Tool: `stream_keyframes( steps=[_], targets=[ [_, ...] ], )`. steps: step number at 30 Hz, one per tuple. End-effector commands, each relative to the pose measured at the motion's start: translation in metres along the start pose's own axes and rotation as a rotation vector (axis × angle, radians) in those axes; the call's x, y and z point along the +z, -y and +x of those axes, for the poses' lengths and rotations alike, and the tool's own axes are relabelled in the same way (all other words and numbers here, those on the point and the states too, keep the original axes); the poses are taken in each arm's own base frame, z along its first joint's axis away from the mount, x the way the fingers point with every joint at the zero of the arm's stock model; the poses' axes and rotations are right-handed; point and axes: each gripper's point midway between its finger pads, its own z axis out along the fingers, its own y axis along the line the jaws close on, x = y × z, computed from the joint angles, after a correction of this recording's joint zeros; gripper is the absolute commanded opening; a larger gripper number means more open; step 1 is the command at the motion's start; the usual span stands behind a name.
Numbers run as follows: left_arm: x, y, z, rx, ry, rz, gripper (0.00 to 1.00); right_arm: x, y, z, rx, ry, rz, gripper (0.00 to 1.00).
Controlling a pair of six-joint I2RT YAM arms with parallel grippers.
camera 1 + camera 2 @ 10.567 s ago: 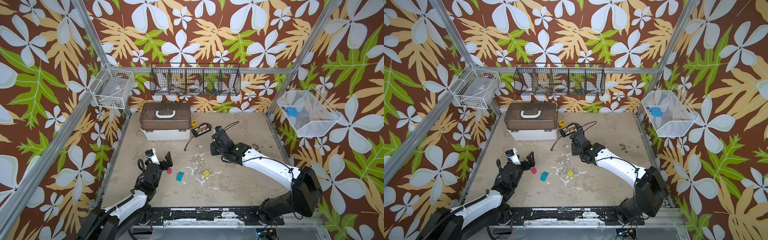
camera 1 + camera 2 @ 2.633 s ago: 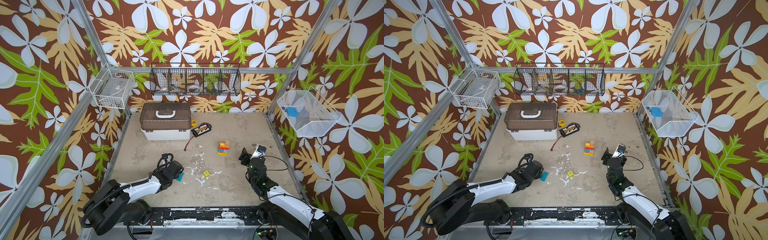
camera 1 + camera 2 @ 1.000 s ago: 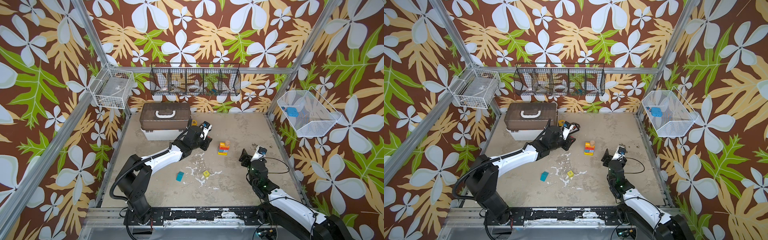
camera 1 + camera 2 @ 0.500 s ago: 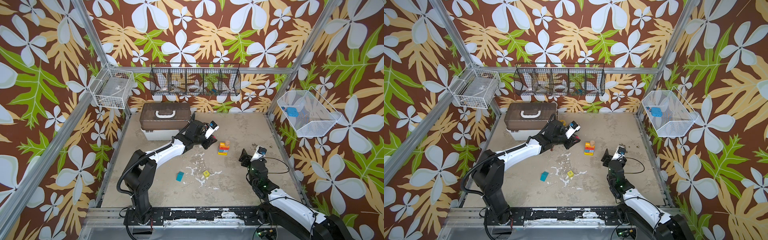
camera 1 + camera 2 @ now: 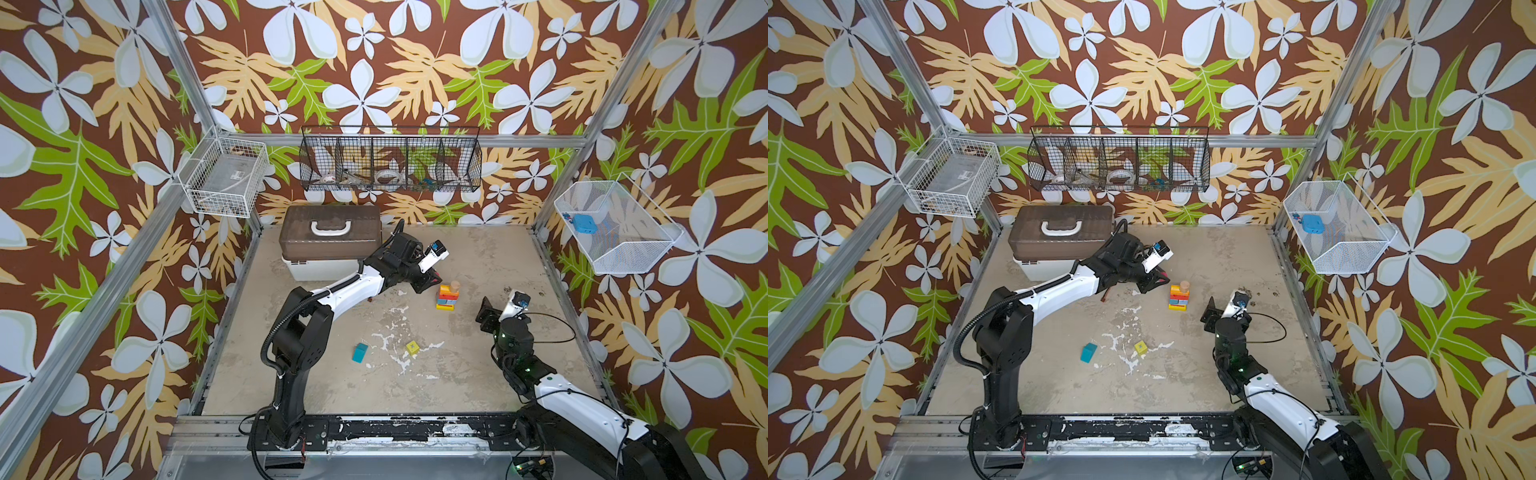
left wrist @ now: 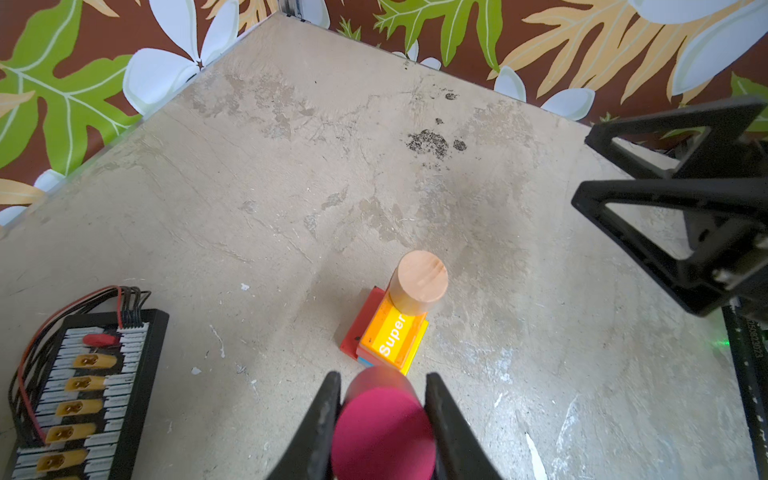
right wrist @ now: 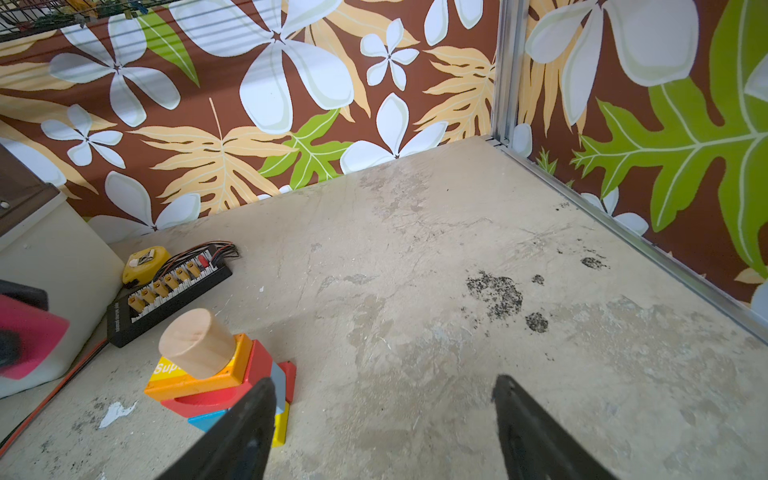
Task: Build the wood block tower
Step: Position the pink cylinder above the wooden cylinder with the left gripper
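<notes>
The tower (image 5: 448, 297) (image 5: 1179, 297) stands mid-table: a yellow base, then blue, red and orange blocks, with a tan cylinder (image 6: 417, 286) (image 7: 195, 343) on top. My left gripper (image 5: 432, 281) (image 5: 1160, 280) (image 6: 382, 376) hangs just left of the tower and a little above it, shut on a pink cylinder (image 6: 382, 432) (image 7: 29, 336). My right gripper (image 5: 485, 316) (image 5: 1210, 313) (image 7: 382, 381) waits open and empty to the tower's right. A teal block (image 5: 360, 352) (image 5: 1088, 352) and a yellow cube (image 5: 412, 347) (image 5: 1140, 347) lie loose nearer the front.
A brown-lidded white case (image 5: 330, 241) sits at the back left. Beside it lie a black connector board (image 6: 83, 395) (image 7: 166, 291) with red wire and a yellow tape measure (image 7: 143, 259). Wire baskets hang on the walls.
The left arm has carried the pink cylinder rightward, closer to the tower. The right arm has moved back from the tower and opened its gripper.
</notes>
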Motion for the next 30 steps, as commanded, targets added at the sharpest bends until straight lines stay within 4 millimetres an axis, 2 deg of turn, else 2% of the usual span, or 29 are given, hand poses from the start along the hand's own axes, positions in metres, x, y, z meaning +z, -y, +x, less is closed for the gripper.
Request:
stream_keyframes(
  steps=[1, 13, 30],
  targets=[
    [0.003, 0.004, 0.007, -0.008, -0.046, 0.041, 0.05, 0.0, -0.001, -0.006, 0.008, 0.018, 0.002, 0.82],
    [0.02, 0.011, 0.015, 0.005, -0.111, 0.093, 0.05, 0.001, -0.001, -0.005, 0.006, 0.015, 0.004, 0.82],
    [0.04, 0.015, 0.015, 0.054, -0.161, 0.076, 0.05, 0.002, -0.002, -0.005, 0.004, 0.011, 0.001, 0.82]
  ],
)
